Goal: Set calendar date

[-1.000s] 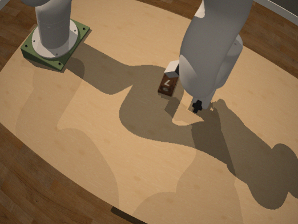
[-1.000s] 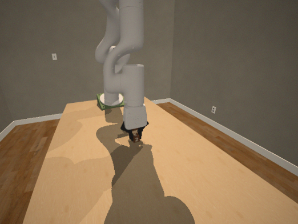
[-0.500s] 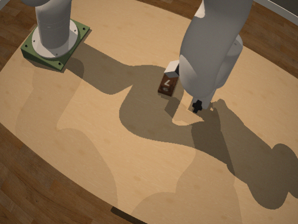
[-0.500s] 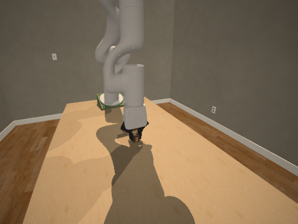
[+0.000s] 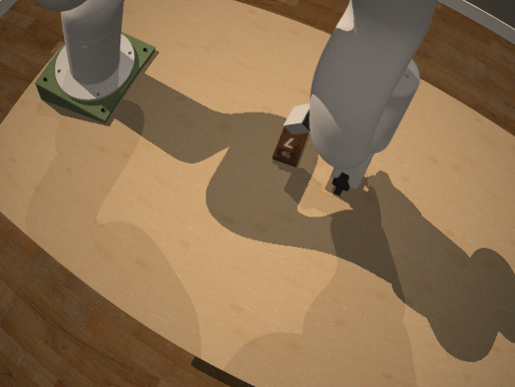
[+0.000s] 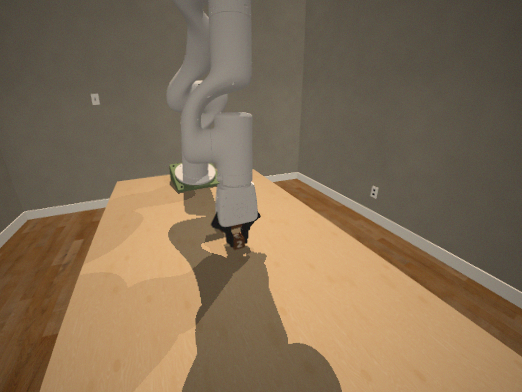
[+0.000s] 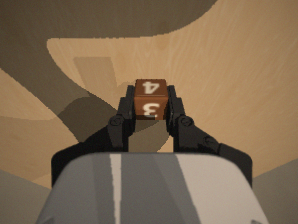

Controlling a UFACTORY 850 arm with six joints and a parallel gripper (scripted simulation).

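Between the black fingers of the gripper, a brown wooden cube showing 3 and 4 is being clamped above the light wooden table. Beside the arm, a dark brown tray is holding a second cube showing 7, a white part of the arm passing over its far end.

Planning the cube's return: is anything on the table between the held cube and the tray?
Nothing visible does. The gripper holds the cube above bare table, and the tray sits close beside it, though the arm hides part of that gap from above.
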